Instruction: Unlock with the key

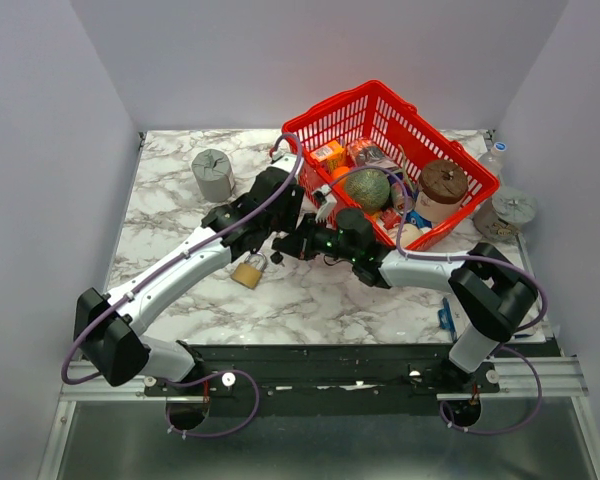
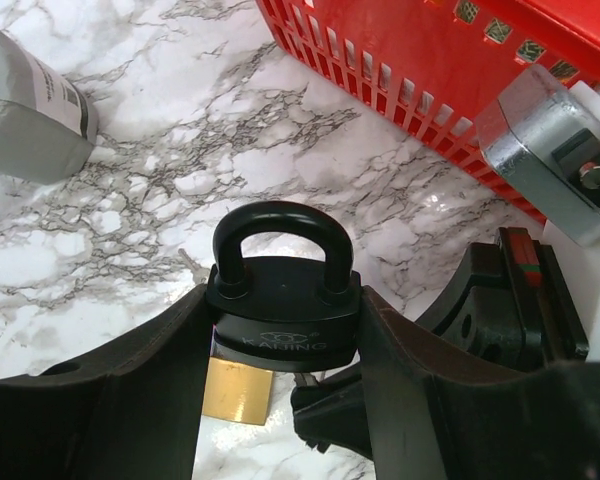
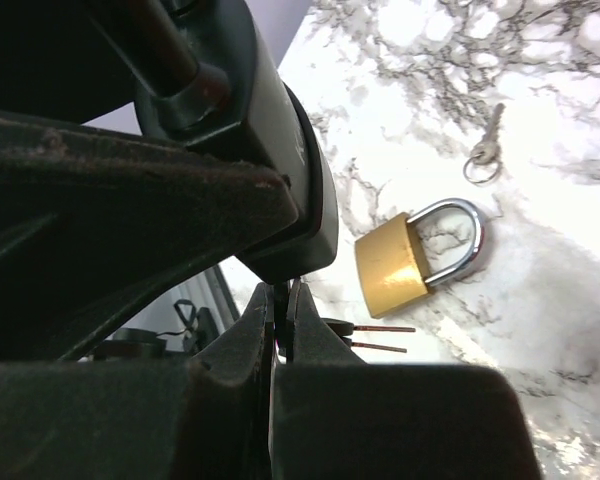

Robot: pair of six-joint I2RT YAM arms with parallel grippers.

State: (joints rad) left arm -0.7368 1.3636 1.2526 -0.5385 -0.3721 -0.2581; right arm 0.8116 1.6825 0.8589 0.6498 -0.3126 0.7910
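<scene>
While held clear of the marble table (image 2: 130,230), clamped by its two sides between the fingers of the left gripper (image 2: 285,330): the black padlock (image 2: 283,310), shackle pointing up, both ends sunk in the body. Directly under its bottom face, the right gripper (image 3: 282,295), fingers pressed together on the key (image 3: 284,320); only a thin dark edge visible between the tips, the rest hidden. Below, flat on the table and apart from both grippers, a brass padlock (image 3: 400,265) with closed shackle; near it, a loose silver key on a ring (image 3: 485,152). On the far side, close by, a red basket (image 2: 400,70) with goods inside.
</scene>
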